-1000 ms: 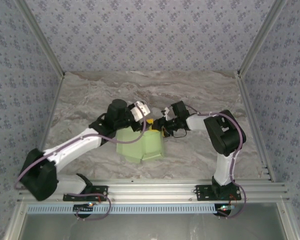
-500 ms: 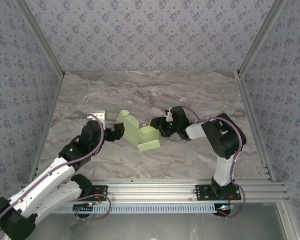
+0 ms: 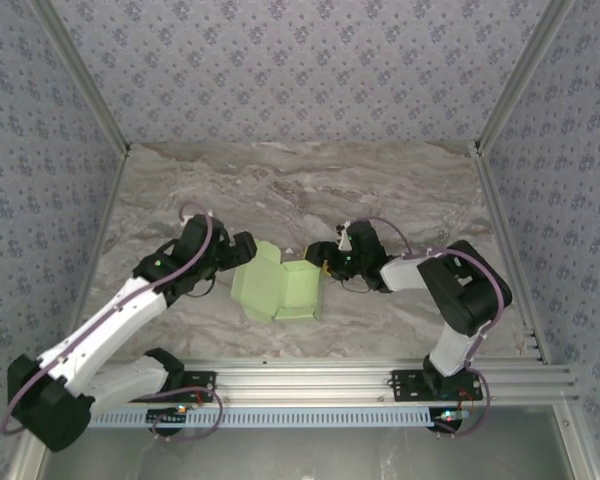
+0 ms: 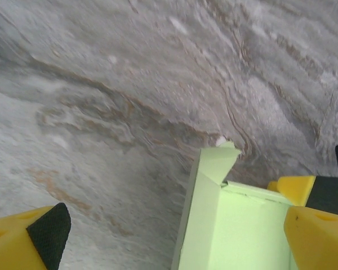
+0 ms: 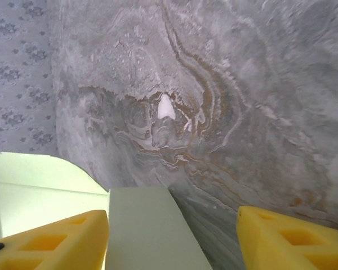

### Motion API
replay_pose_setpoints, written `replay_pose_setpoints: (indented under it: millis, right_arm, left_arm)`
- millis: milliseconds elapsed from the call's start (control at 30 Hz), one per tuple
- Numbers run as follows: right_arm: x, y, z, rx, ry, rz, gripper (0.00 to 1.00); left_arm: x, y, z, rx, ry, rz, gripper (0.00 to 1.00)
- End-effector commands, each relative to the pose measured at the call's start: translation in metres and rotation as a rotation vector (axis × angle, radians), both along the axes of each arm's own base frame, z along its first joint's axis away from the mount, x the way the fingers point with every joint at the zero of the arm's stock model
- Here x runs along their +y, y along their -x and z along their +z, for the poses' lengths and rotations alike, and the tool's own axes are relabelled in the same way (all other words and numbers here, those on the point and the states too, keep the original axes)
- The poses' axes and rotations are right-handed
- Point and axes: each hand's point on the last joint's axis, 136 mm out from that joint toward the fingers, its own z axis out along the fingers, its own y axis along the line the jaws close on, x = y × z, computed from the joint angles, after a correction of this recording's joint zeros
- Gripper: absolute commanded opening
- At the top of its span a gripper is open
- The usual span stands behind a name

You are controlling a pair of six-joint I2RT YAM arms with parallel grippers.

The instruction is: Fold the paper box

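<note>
The box (image 3: 280, 290) lies half folded on the table (image 3: 400, 200) between my grippers. From above, my left gripper (image 3: 248, 255) sits at the box's left edge and my right gripper (image 3: 323, 268) at its right edge. The left wrist view shows my fingers (image 4: 28, 242) gaping wide, gripping nothing, with a box flap rising between them. The right wrist view shows fingers apart, a box wall just beside one, unpinched.

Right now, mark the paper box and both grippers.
paper box (image 3: 280, 290), top view, its middle.
left gripper (image 4: 174, 220), left wrist view, midway between fingertips.
right gripper (image 5: 172, 219), right wrist view, midway between fingertips.
</note>
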Motion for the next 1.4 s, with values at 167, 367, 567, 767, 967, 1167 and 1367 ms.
replay_pose_setpoints:
  millis: [167,367,567,767,967,1167,1367]
  right_arm:
    - [-0.049,-0.002,0.008,-0.053,0.141,-0.067,0.66]
    - [-0.082,-0.004,0.019,-0.084,0.205,-0.115,0.67]
    - [-0.114,-0.007,0.038,-0.137,0.308,-0.183,0.66]
    - [-0.134,-0.007,0.06,-0.192,0.352,-0.22,0.66]
    - [-0.152,-0.006,0.062,-0.163,0.319,-0.275,0.67]
    - [-0.157,-0.003,0.06,-0.151,0.323,-0.272,0.67]
    - [-0.161,-0.004,0.061,-0.143,0.32,-0.283,0.67]
  left_arm:
    - [-0.012,0.01,-0.018,0.137,-0.053,-0.052,0.9]
    - [-0.035,0.013,-0.014,0.109,-0.1,-0.172,0.7]
    - [-0.068,0.014,0.002,0.033,-0.145,-0.359,0.65]
    - [-0.062,0.008,-0.003,0.077,-0.378,-0.448,0.52]
    - [-0.079,0.01,-0.011,0.129,-0.431,-0.496,0.56]
    - [-0.081,0.012,-0.02,0.172,-0.53,-0.467,0.46]
    - [-0.09,0.004,-0.01,0.158,-0.598,-0.507,0.2]
